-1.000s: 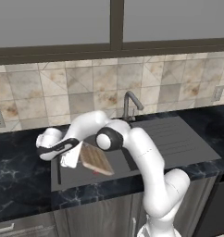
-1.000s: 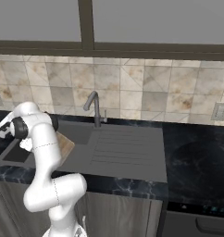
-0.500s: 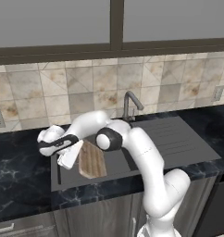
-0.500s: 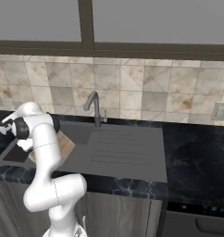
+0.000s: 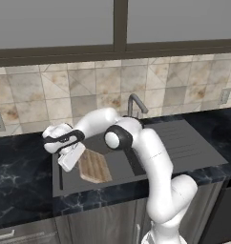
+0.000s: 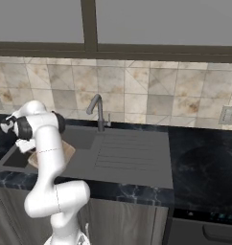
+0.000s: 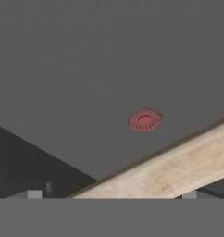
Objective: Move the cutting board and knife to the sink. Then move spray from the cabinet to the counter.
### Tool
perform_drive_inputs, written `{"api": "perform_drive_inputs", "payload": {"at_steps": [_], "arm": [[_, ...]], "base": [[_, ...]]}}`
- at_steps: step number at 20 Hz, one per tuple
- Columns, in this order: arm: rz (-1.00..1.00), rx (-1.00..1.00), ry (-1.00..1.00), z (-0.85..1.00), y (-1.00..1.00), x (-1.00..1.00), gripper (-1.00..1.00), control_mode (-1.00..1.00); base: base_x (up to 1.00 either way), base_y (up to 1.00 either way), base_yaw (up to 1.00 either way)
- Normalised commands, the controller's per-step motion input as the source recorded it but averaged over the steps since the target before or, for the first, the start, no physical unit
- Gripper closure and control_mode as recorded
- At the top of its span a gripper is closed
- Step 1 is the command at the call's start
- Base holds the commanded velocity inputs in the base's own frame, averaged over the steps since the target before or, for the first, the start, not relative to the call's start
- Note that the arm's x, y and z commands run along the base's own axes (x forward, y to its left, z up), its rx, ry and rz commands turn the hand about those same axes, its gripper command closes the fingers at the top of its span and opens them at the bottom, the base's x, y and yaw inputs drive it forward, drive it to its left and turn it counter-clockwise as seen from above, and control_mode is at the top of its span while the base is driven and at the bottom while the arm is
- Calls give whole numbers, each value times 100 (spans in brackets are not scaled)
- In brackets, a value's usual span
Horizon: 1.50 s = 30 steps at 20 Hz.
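Wooden cutting board (image 5: 94,166) lies inside the grey sink (image 5: 136,167) basin, near its red drain (image 7: 145,120), while the gripper (image 5: 69,159) hovers just above the board's left edge with jaws spread wide, gripping nothing.

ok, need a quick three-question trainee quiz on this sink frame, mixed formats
1. True or false: the cutting board lies in the sink basin.
2. Multiple choice: the gripper is A) shut on the board, B) open, C) shut on the faucet.
3. Fill in: in the hand view the drain is coloured ____.

Key: 1 true; 2 B; 3 red.
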Motion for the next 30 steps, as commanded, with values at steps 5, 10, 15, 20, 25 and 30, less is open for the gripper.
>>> {"api": "perform_drive_inputs", "payload": {"at_steps": [5,10,15,20,25,30], "arm": [[2,32,0,1,12,-11,-100,-100],[0,32,0,-12,2,-10,-100,-100],[0,30,-5,-15,3,-4,-100,-100],[-1,25,-38,66,0,-70,-100,-100],[-9,7,-45,100,-1,-80,-100,-100],[-20,0,-26,100,-11,-41,-100,-100]], "base": [[0,0,0],[0,0,0],[0,0,0],[0,0,0],[0,0,0],[0,0,0]]}}
